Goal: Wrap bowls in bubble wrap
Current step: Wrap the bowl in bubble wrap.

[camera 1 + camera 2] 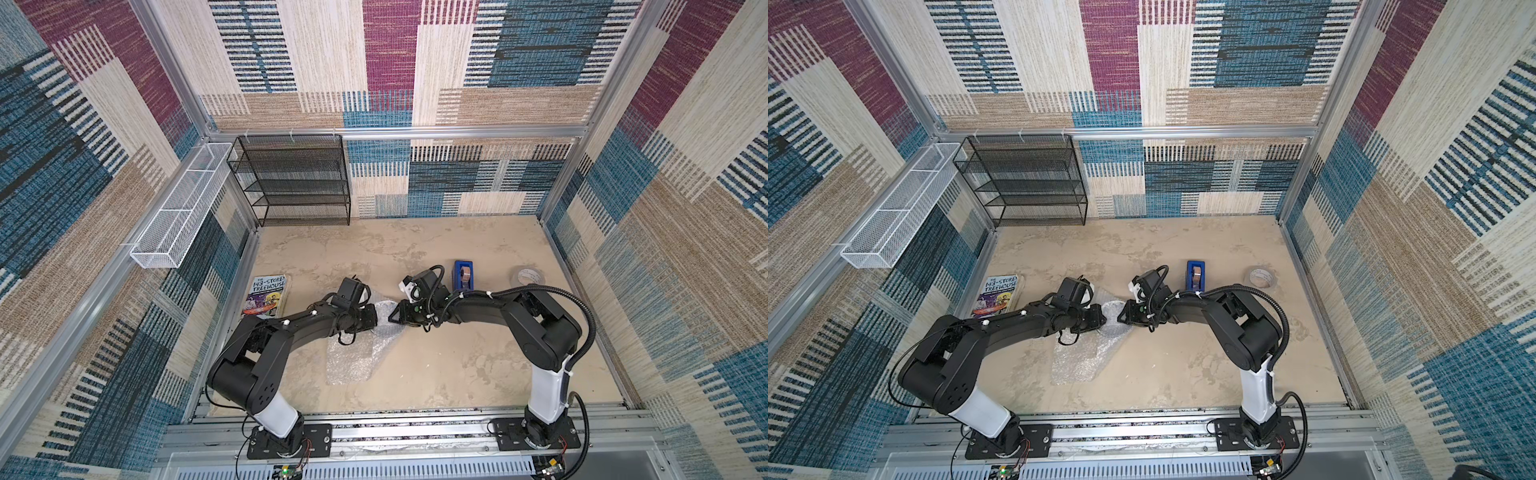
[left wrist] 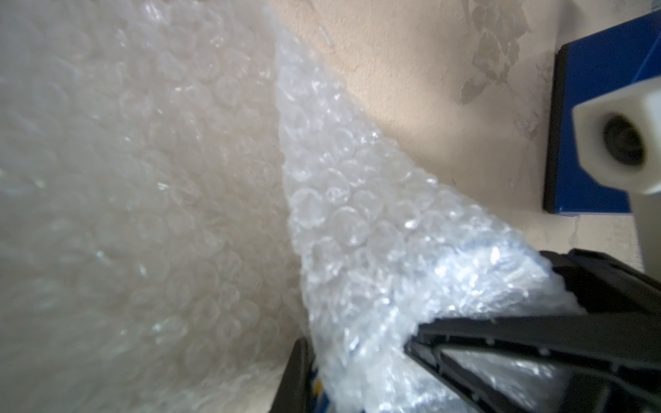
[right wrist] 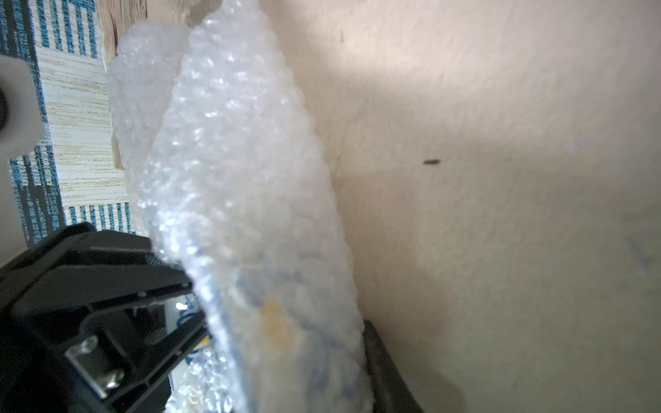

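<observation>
In both top views the bubble wrap [image 1: 357, 357] [image 1: 1077, 357] lay mid-table, with its bunched end caught between the two arms. The left gripper [image 1: 375, 320] met that bundle from 9 o'clock and the right gripper [image 1: 394, 318] from 3 o'clock, so neither was nearer. The loose tail ran from the bundle toward 7 o'clock, on the left arm's side. Folding it over probably suited that arm. A blue tape dispenser [image 1: 464, 275] stood at the bundle's 2 o'clock.

In the left wrist view, the left gripper [image 2: 357, 357] was clenched on a fold of wrap. A blue sliver beside one finger was probably the bowl [image 2: 316, 388].

In the right wrist view, the bowl's [image 3: 270, 323] yellow centre showed through the wrap. It sat edge-on between the right gripper's jaws, which pressed the wrap from both sides.
</observation>
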`<move>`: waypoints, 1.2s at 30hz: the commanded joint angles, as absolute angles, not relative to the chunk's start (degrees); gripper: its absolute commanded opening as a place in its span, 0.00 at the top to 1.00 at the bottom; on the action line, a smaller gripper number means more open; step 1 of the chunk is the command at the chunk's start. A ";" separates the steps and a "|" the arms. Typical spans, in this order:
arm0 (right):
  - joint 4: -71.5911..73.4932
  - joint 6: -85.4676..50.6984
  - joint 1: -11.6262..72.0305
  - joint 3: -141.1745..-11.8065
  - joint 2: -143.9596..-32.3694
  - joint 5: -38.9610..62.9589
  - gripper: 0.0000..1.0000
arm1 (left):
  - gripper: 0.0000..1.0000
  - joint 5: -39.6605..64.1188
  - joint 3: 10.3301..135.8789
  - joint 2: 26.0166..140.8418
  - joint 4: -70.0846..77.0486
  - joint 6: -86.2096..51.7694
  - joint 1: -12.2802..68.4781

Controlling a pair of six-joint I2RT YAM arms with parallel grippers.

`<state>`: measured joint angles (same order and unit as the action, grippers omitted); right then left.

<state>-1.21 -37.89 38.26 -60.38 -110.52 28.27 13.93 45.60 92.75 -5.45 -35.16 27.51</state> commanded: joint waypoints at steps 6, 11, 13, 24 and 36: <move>-0.38 -39.05 38.58 -60.46 -108.22 28.96 0.80 | 0.58 13.35 48.04 91.81 -6.74 -33.70 27.51; -3.05 -37.83 38.56 -61.87 -108.73 28.50 0.85 | 0.33 8.13 50.24 87.27 -11.85 -31.86 27.08; -5.10 -36.66 38.50 -63.08 -109.67 27.85 0.89 | 0.16 4.15 51.13 84.34 -14.13 -31.32 26.73; -12.06 -32.18 38.34 -66.07 -112.85 24.97 1.00 | 0.00 4.74 44.56 74.97 -16.15 -32.19 10.50; -11.12 -31.36 38.41 -65.32 -112.56 25.56 1.00 | 0.07 12.23 42.19 85.07 -5.45 -34.56 5.02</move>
<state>-10.07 -32.05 38.30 -65.80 -112.49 25.96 9.34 41.45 83.15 -10.07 -33.28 5.56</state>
